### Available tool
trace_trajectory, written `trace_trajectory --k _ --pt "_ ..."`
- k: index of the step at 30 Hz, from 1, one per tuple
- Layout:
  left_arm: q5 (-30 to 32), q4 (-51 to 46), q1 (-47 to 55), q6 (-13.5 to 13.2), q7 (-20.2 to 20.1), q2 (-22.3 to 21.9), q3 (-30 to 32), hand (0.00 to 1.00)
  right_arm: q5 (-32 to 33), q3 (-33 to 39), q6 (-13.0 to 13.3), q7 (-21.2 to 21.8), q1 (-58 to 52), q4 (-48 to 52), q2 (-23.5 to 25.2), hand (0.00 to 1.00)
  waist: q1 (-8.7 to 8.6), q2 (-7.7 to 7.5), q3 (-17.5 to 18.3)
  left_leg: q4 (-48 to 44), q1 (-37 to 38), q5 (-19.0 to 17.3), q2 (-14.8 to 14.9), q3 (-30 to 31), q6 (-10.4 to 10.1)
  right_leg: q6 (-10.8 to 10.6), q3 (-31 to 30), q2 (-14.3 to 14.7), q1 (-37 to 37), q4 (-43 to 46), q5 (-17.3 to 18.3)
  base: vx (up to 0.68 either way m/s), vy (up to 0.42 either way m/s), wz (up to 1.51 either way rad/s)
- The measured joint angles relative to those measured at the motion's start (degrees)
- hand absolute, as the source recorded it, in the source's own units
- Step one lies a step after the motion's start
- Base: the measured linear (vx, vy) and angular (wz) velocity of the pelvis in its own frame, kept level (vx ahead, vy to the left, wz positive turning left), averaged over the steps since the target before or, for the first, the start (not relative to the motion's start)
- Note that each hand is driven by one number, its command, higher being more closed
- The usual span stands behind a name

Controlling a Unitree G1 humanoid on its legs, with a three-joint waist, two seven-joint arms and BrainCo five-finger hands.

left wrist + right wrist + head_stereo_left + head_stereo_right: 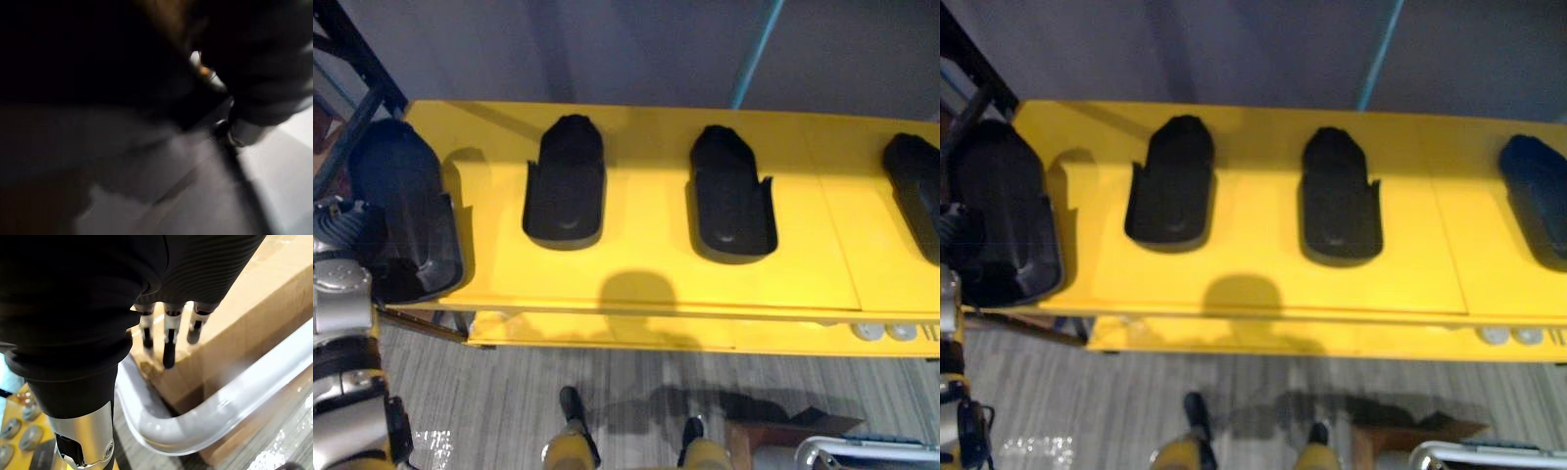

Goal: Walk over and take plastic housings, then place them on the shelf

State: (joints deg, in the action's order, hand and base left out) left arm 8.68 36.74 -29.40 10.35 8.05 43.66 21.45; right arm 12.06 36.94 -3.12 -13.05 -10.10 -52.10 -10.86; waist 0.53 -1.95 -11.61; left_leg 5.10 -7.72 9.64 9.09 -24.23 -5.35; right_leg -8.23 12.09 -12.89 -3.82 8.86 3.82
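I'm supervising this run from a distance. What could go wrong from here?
The leftmost housing overhangs the left end of the shelf; released there, it may tip off. The right hand hangs close over a box and rail, so it might snag as the robot moves.

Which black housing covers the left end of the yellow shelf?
The leftmost housing: it overlaps the shelf's left edge, while the others lie further right on its top.
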Motion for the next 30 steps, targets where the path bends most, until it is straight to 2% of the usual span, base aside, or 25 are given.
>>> trace_trajectory --k 12,15,17,19,21,24,25,26,27,28,29,30 --pt "1.1 -0.1 -1.8 -1.0 12.2 -0.2 0.3 0.00 -1.1 -0.1 0.8 0.5 0.2 0.2 -0.6 0.00 -0.10 0.24 -0.1 0.0 0.7 -0.7 0.1 -0.3 0.0 0.0 -1.3 0.0 0.1 0.6 0.0 0.00 0.002 0.00" --pt "0.2 -2.0 -2.2 -4.1 16.2 -0.2 0.5 0.00 -1.1 -0.1 2.0 0.4 0.0 0.2 -0.2 0.00 -0.14 0.40 -0.1 0.0 1.0 -0.6 0.0 -0.2 0.0 0.0 -1.2 0.0 0.5 0.5 0.0 0.00 0.001 0.01" --pt "0.0 -4.2 -2.3 -6.3 17.4 -0.2 0.5 0.00 -1.1 -0.1 2.6 0.1 -0.3 0.2 0.5 0.00 -0.19 0.56 -0.1 0.1 2.1 -0.7 0.0 0.0 0.0 0.0 -1.0 0.0 1.9 0.2 0.0 0.01 0.001 0.06" --pt "-2.1 -9.7 -2.2 -10.0 19.2 -0.2 0.3 0.00 -1.2 -0.8 3.3 -1.1 -0.8 0.5 1.5 0.00 0.01 0.88 0.0 0.1 2.9 -0.9 -0.1 0.4 -0.1 0.0 -0.5 -0.1 3.6 -0.3 0.0 0.00 -0.004 0.11" --pt "-2.6 -15.0 -1.8 -12.0 19.8 -0.2 0.2 0.00 -1.7 -1.1 3.4 -2.1 -1.2 1.5 2.4 0.00 0.09 1.23 0.2 0.1 3.2 -0.8 -0.3 1.3 -0.1 0.0 0.7 -0.1 4.7 -1.1 0.0 0.02 -0.015 0.19" --pt "-6.8 -23.9 3.9 -15.3 19.9 -0.4 0.2 0.00 -2.0 -1.1 4.4 -2.7 -1.4 1.9 2.8 0.00 0.14 2.10 1.2 0.1 4.9 -0.9 -0.4 2.0 -0.2 0.0 1.9 -0.1 7.5 -2.0 0.0 0.04 -0.015 0.16" --pt "-8.4 -26.4 6.3 -16.2 19.0 -1.2 0.4 0.00 -2.1 -1.0 4.4 -3.5 -1.9 1.9 3.0 0.00 0.37 2.47 2.1 0.1 5.1 -0.9 -0.6 2.5 -0.3 0.0 2.2 -0.1 8.2 -2.5 0.0 0.06 -0.017 0.25" --pt "-11.8 -30.4 10.2 -18.1 16.4 -3.8 1.6 0.00 -2.2 -0.9 4.6 -4.7 -3.1 1.9 3.0 0.00 0.62 3.19 3.0 0.1 5.5 -0.9 -0.7 3.3 -0.4 0.0 3.2 -0.2 9.5 -3.0 0.0 0.04 -0.017 0.27" --pt "-13.5 -32.2 12.0 -18.7 15.0 -5.2 2.3 1.00 -2.2 -0.9 4.7 -4.8 -3.3 1.9 3.1 0.00 0.70 3.38 3.3 0.1 5.8 -1.0 -0.8 3.6 -0.4 0.0 3.7 -0.1 10.1 -3.3 0.0 0.03 -0.016 0.22" --pt "-14.8 -34.0 13.9 -19.3 13.9 -6.9 2.9 1.00 -2.3 -0.9 4.8 -5.0 -3.9 1.9 3.1 0.00 0.97 3.49 4.1 0.1 5.7 -1.0 -0.8 3.7 -0.5 0.0 3.8 -0.1 10.1 -3.4 0.1 0.01 -0.022 0.08" --pt "-17.8 -37.7 18.4 -20.3 10.8 -10.9 3.3 1.00 -2.2 -0.9 5.1 -5.8 -5.0 1.7 3.5 0.00 1.88 3.57 5.4 0.0 5.7 -0.9 -0.8 4.3 -0.6 0.1 4.0 0.0 10.4 -3.6 0.2 0.01 -0.024 0.10" --pt "-19.2 -38.8 19.9 -20.3 9.2 -12.5 3.2 1.00 -2.2 -0.9 5.2 -6.0 -5.2 1.4 3.6 0.00 1.87 3.59 5.6 0.0 5.8 -0.8 -0.8 4.9 -0.6 0.2 4.6 0.1 11.0 -3.9 0.2 -0.01 -0.031 0.27"
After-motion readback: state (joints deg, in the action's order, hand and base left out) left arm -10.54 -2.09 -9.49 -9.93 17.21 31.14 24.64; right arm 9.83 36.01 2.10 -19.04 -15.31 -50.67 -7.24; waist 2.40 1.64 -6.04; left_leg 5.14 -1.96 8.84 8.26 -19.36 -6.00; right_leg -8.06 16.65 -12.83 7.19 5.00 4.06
